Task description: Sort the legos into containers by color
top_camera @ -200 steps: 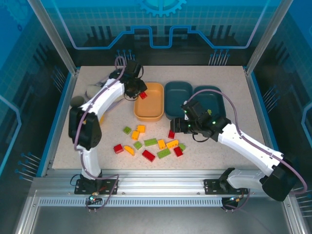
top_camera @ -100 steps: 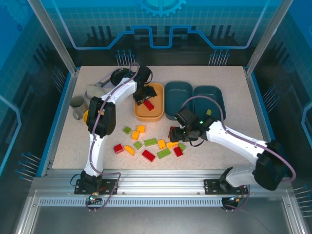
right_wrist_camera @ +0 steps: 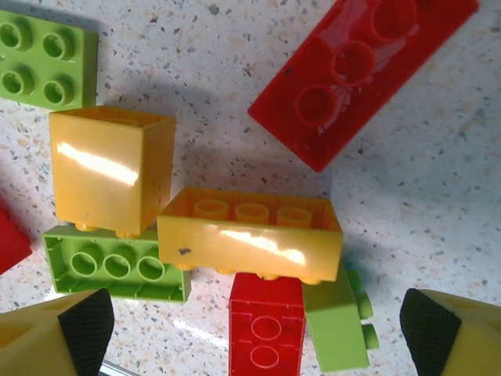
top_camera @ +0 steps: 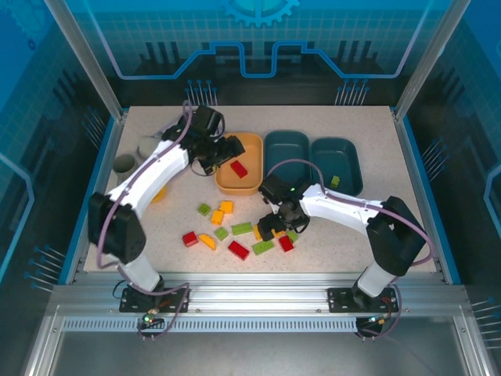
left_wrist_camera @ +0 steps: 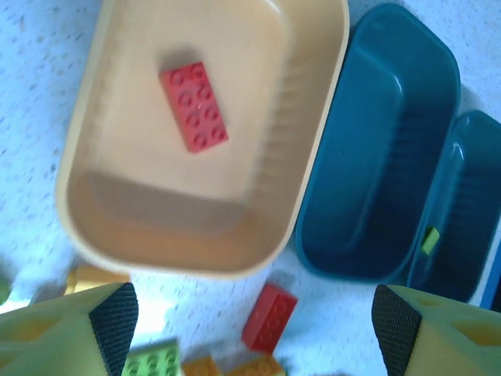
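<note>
Your left pincer (left_wrist_camera: 250, 323) hangs wide open and empty, black textured pads (left_wrist_camera: 116, 315) apart, near the shallow, round-cornered orange-yellow plastic tray (left_wrist_camera: 156, 215), where a glossy red eight-stud brick (left_wrist_camera: 194, 106) lies flat. Just beside that tray sits a smooth dark teal tray (left_wrist_camera: 376, 157), then a second dark teal tray (left_wrist_camera: 462, 204) with a small light green piece (left_wrist_camera: 430, 240) in it. Your right pincer (right_wrist_camera: 254, 329) is likewise spread wide, gripping nothing, low over loose bricks on the speckled surface (right_wrist_camera: 438, 196): a shiny yellow oblong brick (right_wrist_camera: 250, 243) hemmed in by a light green studded brick (right_wrist_camera: 117, 266) and a small red brick (right_wrist_camera: 266, 333). A grey cup (top_camera: 124, 165) stands well apart, towards the surface's left edge.
</note>
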Robot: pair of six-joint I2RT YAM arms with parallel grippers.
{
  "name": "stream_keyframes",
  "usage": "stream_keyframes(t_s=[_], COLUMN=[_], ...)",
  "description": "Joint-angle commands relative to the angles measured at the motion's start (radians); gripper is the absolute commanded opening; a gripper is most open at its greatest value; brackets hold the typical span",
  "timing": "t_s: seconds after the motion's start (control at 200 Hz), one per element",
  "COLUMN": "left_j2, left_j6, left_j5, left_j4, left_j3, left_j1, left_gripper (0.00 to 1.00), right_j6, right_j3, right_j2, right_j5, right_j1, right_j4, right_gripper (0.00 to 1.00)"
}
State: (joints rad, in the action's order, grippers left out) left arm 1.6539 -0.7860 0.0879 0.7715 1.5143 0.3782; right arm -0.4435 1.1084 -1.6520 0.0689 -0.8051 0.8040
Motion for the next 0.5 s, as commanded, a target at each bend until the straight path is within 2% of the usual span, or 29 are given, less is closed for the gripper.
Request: stream_keyframes(t_s=[0.0,0.18,0.495], left_j2=[-0.078,-0.174,-0.197], left_j6=[-0.011,-0.029,-0.035], left_j5=[0.032,0.036,0.047], left_j4=[-0.009,-0.008,-0.003], left_j3=[-0.123,-0.219,-0.206], left_j1=[0.003,0.002,0.004], left_gripper=[0.82,0.82,0.82], right_j6=[0.025,0.025,-0.007], right_j3=[0.032,0.037,0.048], right_j2=[-0.039,-0.082,-0.131], right_j5=[-0.034,-0.03,-0.041], right_j1=[-0.014,-0.015,0.007], right_j4=[0.01,0.008,-0.024], right_gripper=[0.97,0.96,0.89])
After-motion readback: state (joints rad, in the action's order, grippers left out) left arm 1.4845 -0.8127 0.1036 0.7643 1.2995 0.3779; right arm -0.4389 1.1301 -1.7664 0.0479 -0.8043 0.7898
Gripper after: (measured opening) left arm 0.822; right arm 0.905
